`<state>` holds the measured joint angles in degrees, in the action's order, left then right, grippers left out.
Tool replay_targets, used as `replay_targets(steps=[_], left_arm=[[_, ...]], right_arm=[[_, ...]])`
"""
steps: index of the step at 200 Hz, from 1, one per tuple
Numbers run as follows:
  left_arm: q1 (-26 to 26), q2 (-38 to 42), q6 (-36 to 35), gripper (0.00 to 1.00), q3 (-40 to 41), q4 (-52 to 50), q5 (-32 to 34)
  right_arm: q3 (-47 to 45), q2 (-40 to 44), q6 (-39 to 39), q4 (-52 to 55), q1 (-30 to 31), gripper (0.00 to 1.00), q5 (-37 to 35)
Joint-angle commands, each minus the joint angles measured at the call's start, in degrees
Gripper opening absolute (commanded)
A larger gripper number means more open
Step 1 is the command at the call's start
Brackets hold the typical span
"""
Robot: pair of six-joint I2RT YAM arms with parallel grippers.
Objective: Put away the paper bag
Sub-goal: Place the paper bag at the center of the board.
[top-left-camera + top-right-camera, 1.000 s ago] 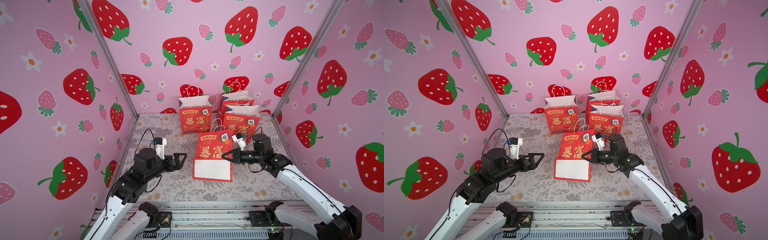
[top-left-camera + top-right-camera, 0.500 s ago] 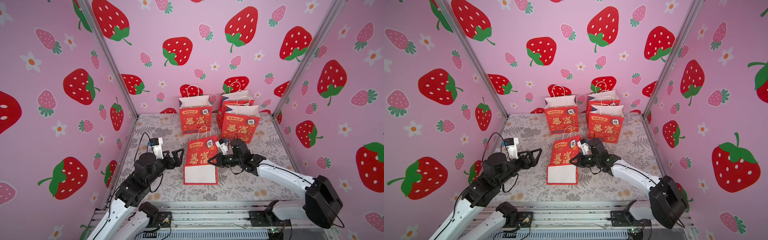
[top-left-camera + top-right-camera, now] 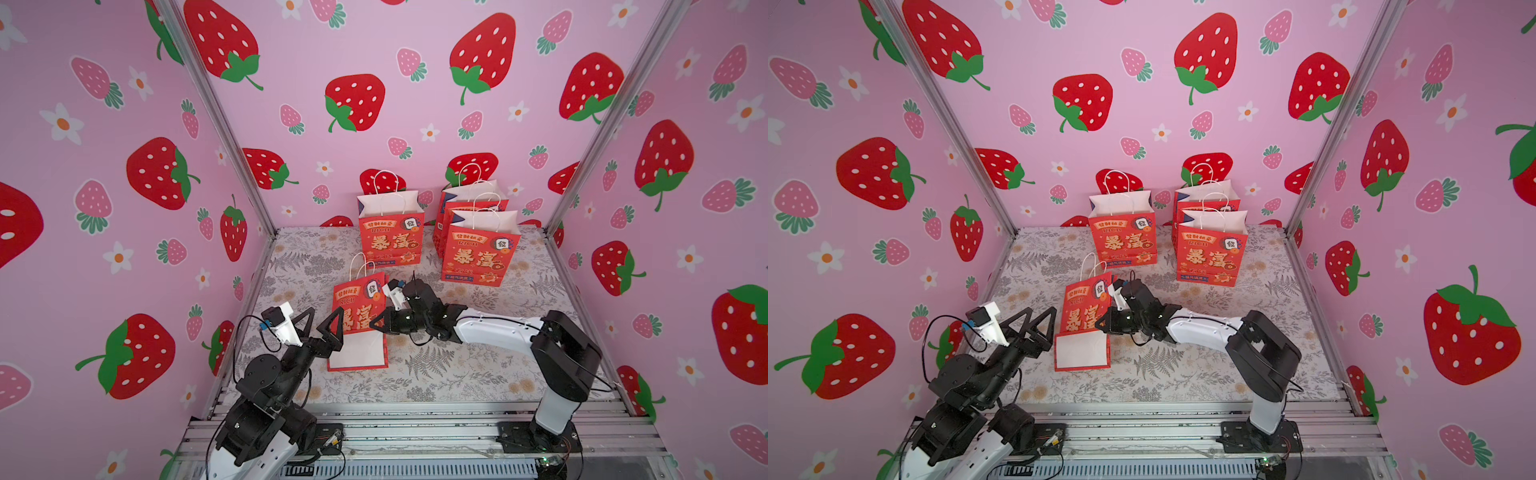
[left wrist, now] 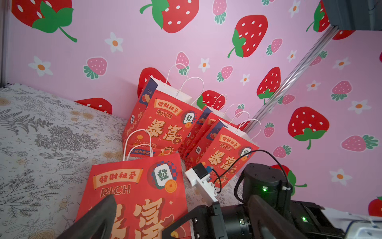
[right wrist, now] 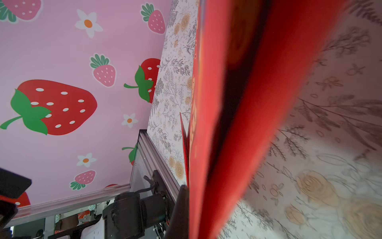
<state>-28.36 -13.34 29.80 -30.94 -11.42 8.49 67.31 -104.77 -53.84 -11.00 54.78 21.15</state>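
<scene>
The paper bag (image 3: 359, 307), folded flat with its white base flap facing up, is just in front of the leftmost standing gift bag (image 3: 390, 237) of 3, over the floral mat (image 3: 457, 365). Its handle points back toward that standing gift bag. The right gripper (image 3: 376, 325) pinches the paper bag's right edge, jaws pressed onto it. The left gripper (image 3: 324, 318) is farther in front of the standing gift bag, at the paper bag's left edge, jaws spread wide; whether it touches the bag cannot be told.
</scene>
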Motion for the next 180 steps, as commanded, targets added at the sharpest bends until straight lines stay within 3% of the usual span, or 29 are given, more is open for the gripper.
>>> replay_targets(steps=[1,78,180], left_arm=[[-0.03,-4.39,-2.45,0.99,-2.44,1.13,-1.7],[-0.03,-8.27,-3.17,0.99,-0.75,4.12,-2.08],[0.06,-9.46,-2.13,1.0,4.7,7.56,1.54]], right_arm=[[5.27,-4.8,-1.92,-1.83,0.67,0.0,-0.72],[17.12,-17.98,-5.78,-2.05,0.67,0.0,2.32],[16.63,-24.5,-7.2,-5.21,0.67,0.03,2.61]])
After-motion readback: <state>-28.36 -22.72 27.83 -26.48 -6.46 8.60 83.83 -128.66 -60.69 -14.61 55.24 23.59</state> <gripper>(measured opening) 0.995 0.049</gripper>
